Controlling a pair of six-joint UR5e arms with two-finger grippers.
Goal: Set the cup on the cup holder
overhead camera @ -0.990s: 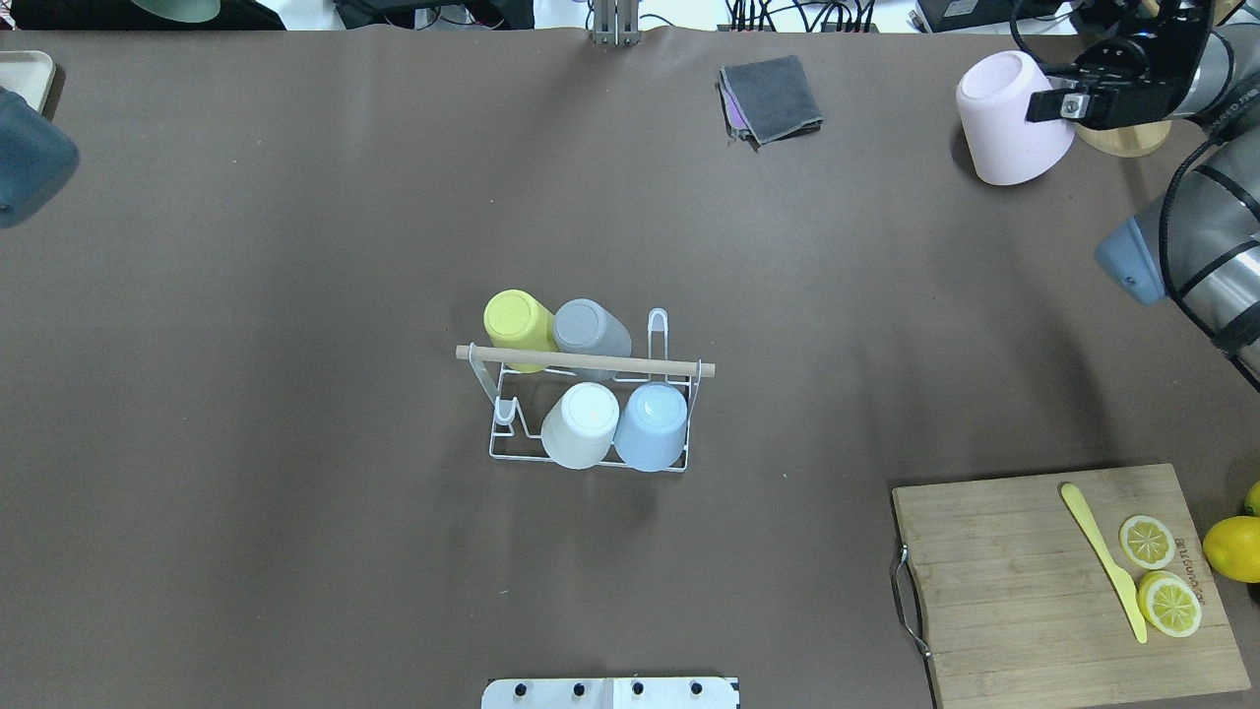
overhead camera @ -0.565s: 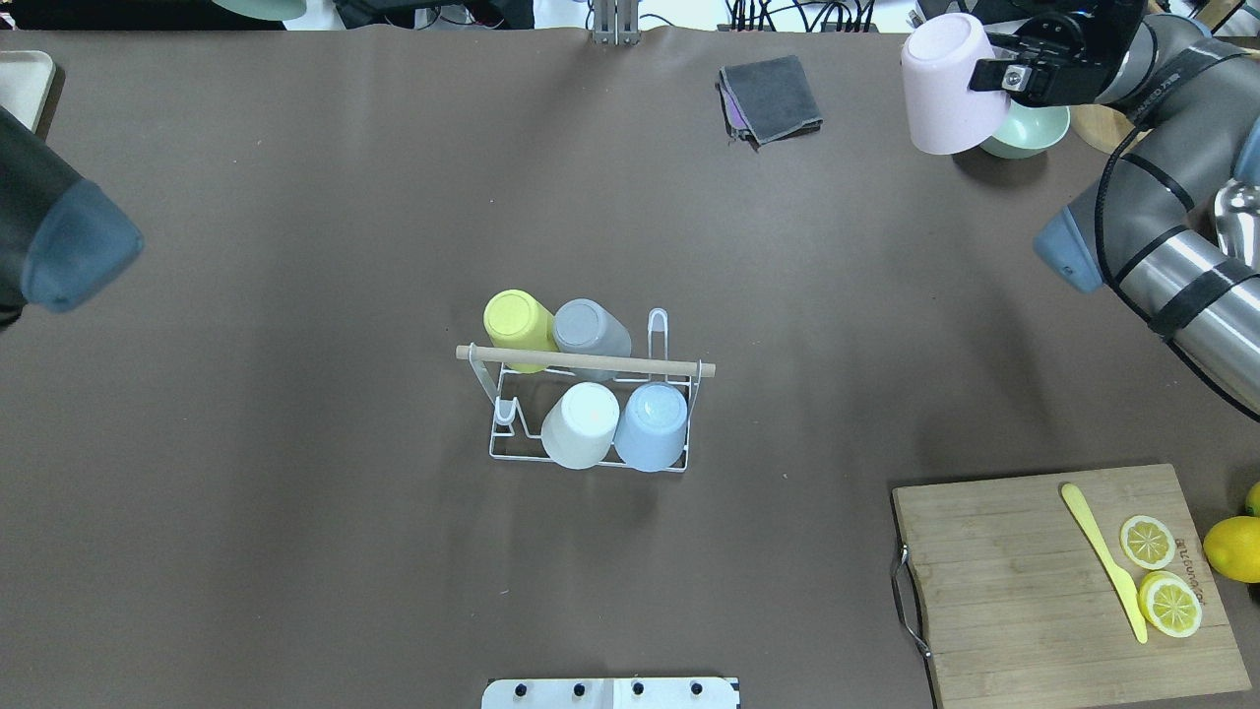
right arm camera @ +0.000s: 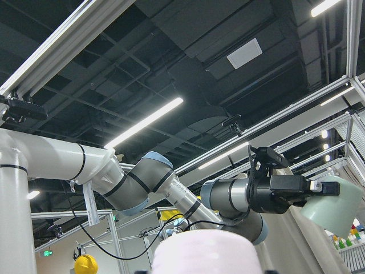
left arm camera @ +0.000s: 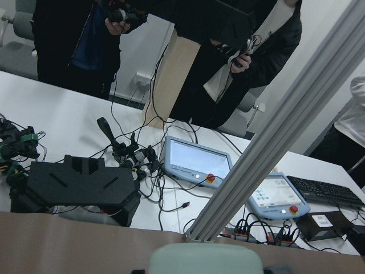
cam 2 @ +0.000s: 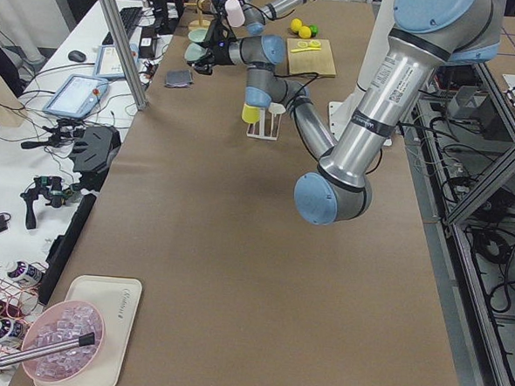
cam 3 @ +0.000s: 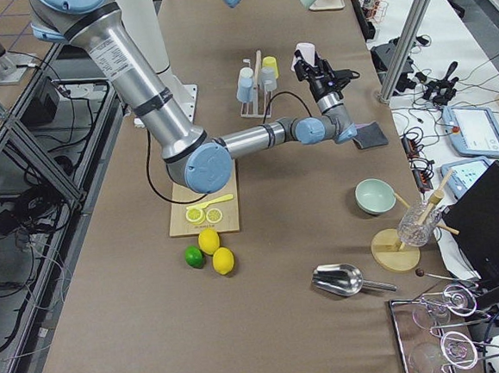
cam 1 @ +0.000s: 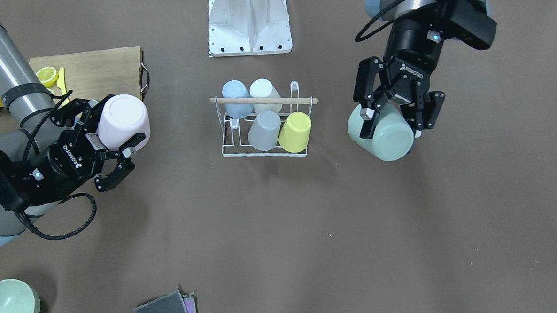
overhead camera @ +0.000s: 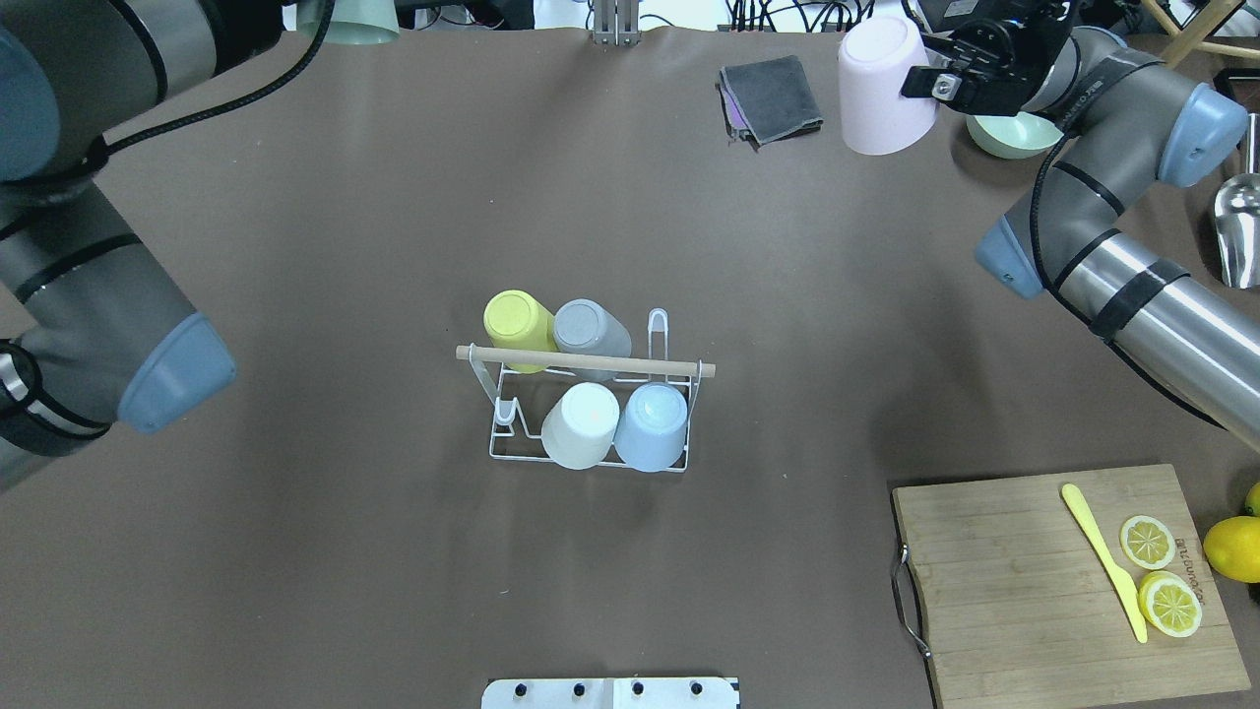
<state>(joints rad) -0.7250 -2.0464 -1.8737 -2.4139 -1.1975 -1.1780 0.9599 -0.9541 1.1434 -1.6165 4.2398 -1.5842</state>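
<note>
The cup holder, a white wire rack with a wooden dowel, stands mid-table and holds a yellow, a grey, a white and a blue cup upside down. It also shows in the front view. My right gripper is shut on a pink cup, held in the air bottom up. The pink cup shows at the far right in the overhead view. My left gripper is shut on a pale green cup, also in the air. That cup shows at the overhead view's top edge.
A grey cloth and a green bowl lie at the far edge. A wooden cutting board with lemon slices and a yellow knife sits at the near right, with a lemon beside it.
My right arm has carried the pink cup up and to the left along the far edge. My left arm has swung in from the left, carrying the green cup to the right.
</note>
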